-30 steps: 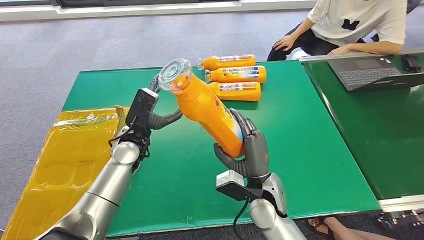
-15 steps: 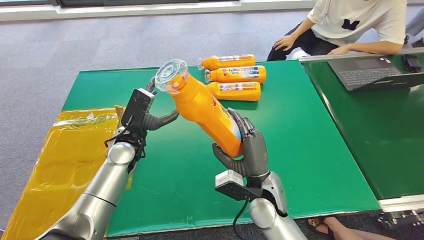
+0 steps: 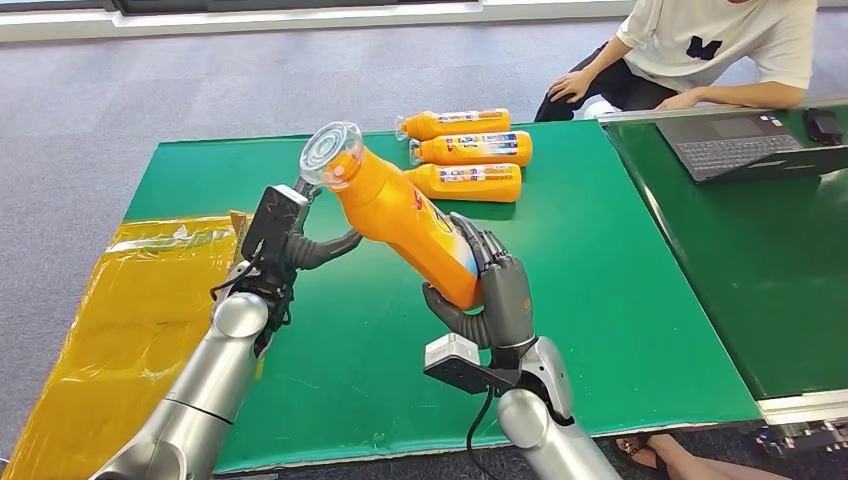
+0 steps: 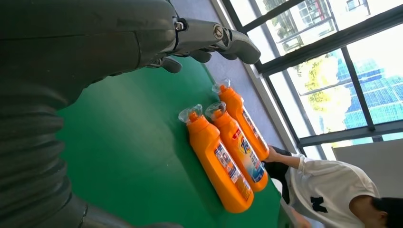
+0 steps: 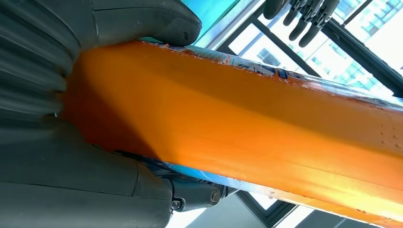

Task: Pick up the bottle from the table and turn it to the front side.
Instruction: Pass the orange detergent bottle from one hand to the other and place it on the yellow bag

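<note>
The right robot hand [image 3: 492,300] grasps the tilted bottle [image 3: 400,215] by its base; the released left robot hand [image 3: 300,235], at nine o'clock, could knock it loose.

Tilted orange bottle [image 3: 400,215] in right hand [image 3: 490,295]

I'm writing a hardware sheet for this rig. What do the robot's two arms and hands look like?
Both arms are smooth silver metal tubes with rounded joints. The left hand and right hand are dark grey, with a ribbed grey cover and a thick grey thumb. Each wrist carries a boxy black and silver camera module, and a thin black cable hangs from the right one.
</note>
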